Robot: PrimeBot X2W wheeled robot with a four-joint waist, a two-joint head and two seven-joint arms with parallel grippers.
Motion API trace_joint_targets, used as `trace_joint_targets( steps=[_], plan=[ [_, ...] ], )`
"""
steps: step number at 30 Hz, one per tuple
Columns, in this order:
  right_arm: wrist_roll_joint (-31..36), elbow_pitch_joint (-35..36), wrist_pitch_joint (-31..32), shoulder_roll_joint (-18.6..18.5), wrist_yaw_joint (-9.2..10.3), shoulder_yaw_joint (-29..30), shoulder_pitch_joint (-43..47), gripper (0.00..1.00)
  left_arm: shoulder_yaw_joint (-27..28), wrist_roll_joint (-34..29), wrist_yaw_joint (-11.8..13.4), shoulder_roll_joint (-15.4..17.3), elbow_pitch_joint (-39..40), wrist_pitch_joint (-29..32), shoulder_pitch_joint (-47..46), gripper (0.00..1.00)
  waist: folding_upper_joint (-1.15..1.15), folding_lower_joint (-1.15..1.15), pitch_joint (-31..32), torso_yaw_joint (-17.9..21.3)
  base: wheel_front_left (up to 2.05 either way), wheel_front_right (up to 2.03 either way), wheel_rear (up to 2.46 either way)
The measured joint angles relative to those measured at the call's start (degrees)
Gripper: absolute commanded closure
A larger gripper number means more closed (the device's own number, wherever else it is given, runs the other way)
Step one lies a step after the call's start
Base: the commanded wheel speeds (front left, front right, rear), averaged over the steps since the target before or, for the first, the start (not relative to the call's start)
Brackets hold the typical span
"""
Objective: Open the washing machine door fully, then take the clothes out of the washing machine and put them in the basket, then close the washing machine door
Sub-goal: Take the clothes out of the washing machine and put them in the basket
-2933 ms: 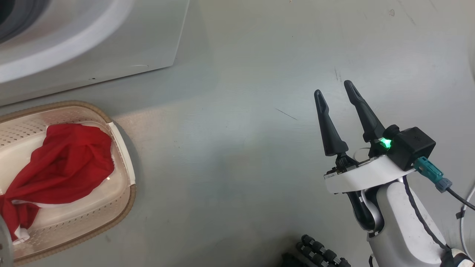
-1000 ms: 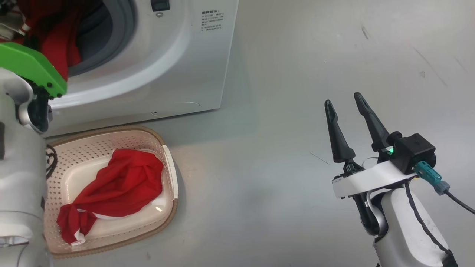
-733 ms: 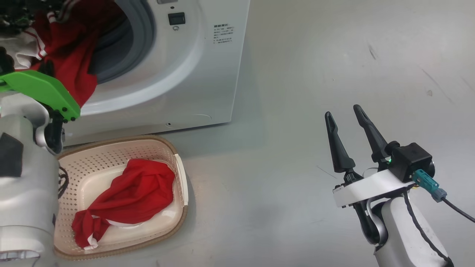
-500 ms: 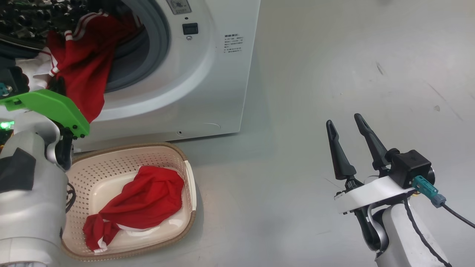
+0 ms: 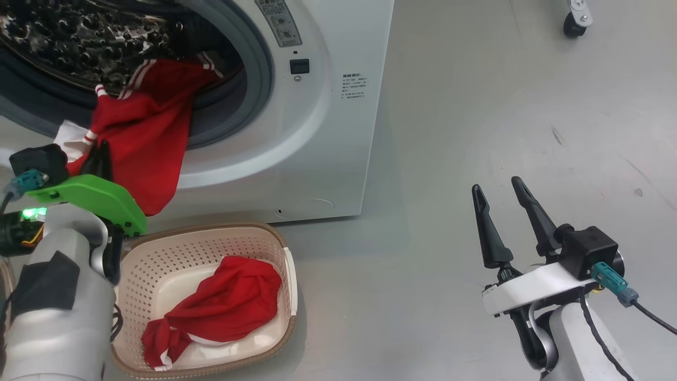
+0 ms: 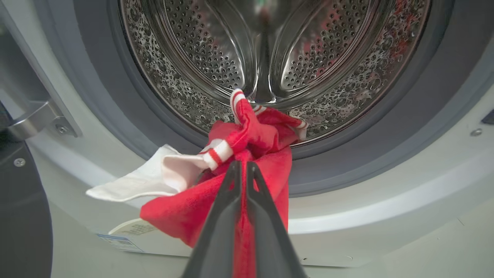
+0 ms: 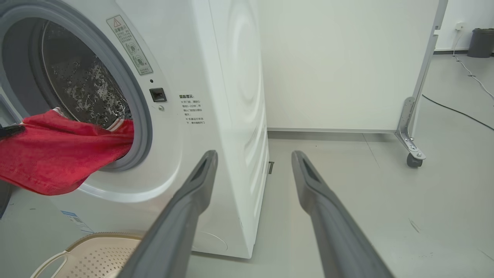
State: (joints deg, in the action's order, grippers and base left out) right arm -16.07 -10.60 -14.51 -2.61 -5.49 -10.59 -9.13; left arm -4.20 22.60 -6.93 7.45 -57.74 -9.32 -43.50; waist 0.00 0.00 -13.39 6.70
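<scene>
The washing machine point(image 5: 317, 121) stands at the upper left with its porthole open and its steel drum point(image 6: 266, 50) showing. A red garment with white striped trim point(image 5: 148, 143) hangs out over the grey gasket. My left gripper point(image 6: 242, 165) is shut on this garment point(image 6: 254, 143) just outside the porthole. The door's black rim point(image 6: 23, 224) shows at the left edge of the left wrist view, swung open. Below the porthole, the cream basket point(image 5: 211, 228) sits on the floor with another red garment point(image 5: 227, 307) in it. My right gripper point(image 5: 500, 194) stands open and empty, well to the right.
A white partition panel point(image 7: 339, 61) on a caster point(image 7: 415, 159) stands behind and to the right of the washer. A cable point(image 7: 455, 110) runs across the floor towards a dark bin point(image 7: 480, 42). Bare grey floor point(image 5: 423, 275) lies between the basket and my right arm.
The head camera has swung up towards the washer, shifting the whole picture. My left gripper has shut on the red garment, which now hangs further out of the porthole. The right gripper is unchanged.
</scene>
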Motion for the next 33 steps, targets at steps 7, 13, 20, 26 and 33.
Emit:
trace_joint_targets(
  steps=[7, 13, 20, 26, 33],
  plan=[
    [-0.1, -0.3, 0.0, 0.0, -0.01, 0.0, 0.8, 0.0, -0.3, -0.1, 0.0, -0.1, 2.5, -3.9, 2.8, 1.0, 0.0, 0.0, 2.5, -1.0, 0.0, 0.0, 0.0],
    [-0.5, -0.3, 0.0, 0.0, -0.2, -0.3, 1.7, 0.0, -2.5, -2.9, 0.0, 0.1, 6.7, -4.9, 4.5, 1.0, 0.0, 0.0, 3.8, -1.6, 0.0, 0.0, 0.0],
    [-0.5, -0.2, 0.0, 0.0, -0.42, -0.4, 2.0, 0.0, -3.3, -4.3, 0.0, 0.1, 11.5, -5.0, 6.5, 1.0, 0.0, 0.0, 4.2, -1.8, 0.0, 0.0, 0.0],
    [-0.5, 0.1, 0.0, 0.0, -0.42, -0.3, 2.5, 0.0, -2.6, -5.3, 0.0, 0.1, 19.4, -5.0, 7.3, 1.0, 0.0, 0.0, 4.3, -1.8, 0.0, 0.0, 0.0],
    [-0.4, 0.2, 0.0, 0.0, -0.42, 0.1, 2.6, 0.0, -0.3, -5.6, 0.6, -0.1, 27.0, -5.1, 9.6, 1.0, 0.0, 0.0, 4.2, -1.7, 0.0, 0.0, 0.0]
  ],
)
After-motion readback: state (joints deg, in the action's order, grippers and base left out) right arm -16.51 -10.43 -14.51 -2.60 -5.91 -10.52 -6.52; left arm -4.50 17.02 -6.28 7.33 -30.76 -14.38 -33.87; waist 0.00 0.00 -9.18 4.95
